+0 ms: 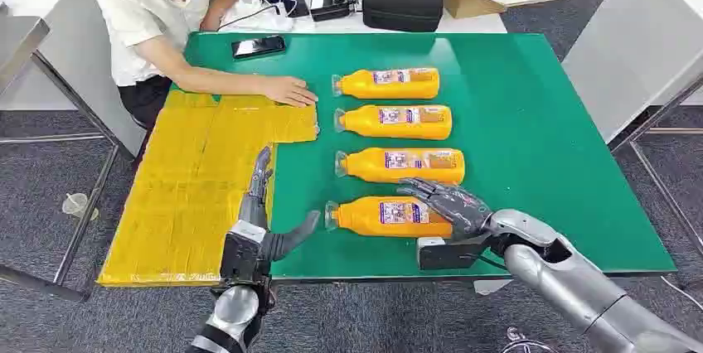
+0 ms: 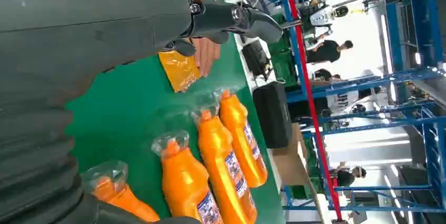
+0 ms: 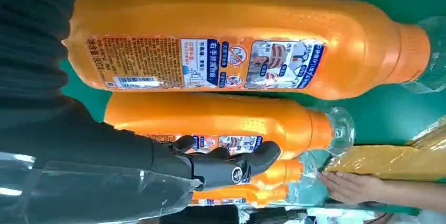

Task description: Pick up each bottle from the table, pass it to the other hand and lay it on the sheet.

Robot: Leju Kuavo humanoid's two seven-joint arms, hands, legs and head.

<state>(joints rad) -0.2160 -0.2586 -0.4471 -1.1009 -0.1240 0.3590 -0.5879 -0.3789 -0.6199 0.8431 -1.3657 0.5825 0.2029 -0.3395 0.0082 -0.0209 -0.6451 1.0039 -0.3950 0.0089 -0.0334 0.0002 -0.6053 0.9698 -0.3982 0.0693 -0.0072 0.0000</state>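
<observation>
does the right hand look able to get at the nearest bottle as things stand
Probably yes. The right hand already hangs over the base end of the nearest bottle, its fingers spread above it, and nothing lies between them. The next bottle lies apart, leaving room on that side.

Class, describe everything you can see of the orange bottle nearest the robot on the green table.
The nearest bottle is orange, plastic-looking, with a printed blue, white and red label and clear film around its cap. It lies on its side on the green table, cap toward the yellow sheet, the closest of four in a row. The right hand rests over its base end; it is not gripping.
</observation>
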